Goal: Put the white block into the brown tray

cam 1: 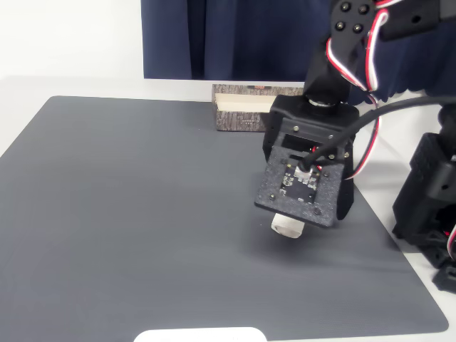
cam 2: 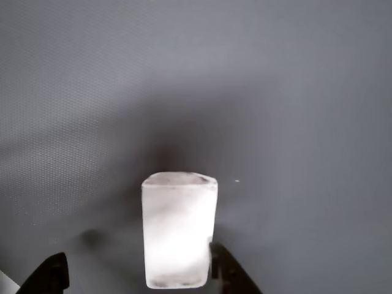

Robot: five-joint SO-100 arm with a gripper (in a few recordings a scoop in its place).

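Observation:
The white block is a small off-white piece on the dark grey mat, its far end pointing away from me in the wrist view. My gripper is open around it: the right finger sits against the block's side, while the left finger stands well clear. In the fixed view the block pokes out just below my gripper, whose fingers are hidden behind the wrist board. The brown tray stands at the mat's far edge, behind the arm and partly covered by it.
The grey mat spreads wide and open to the left of the arm. A flat white rounded slab lies at the front edge. Black hardware stands off the mat on the right, and a dark blue curtain hangs behind.

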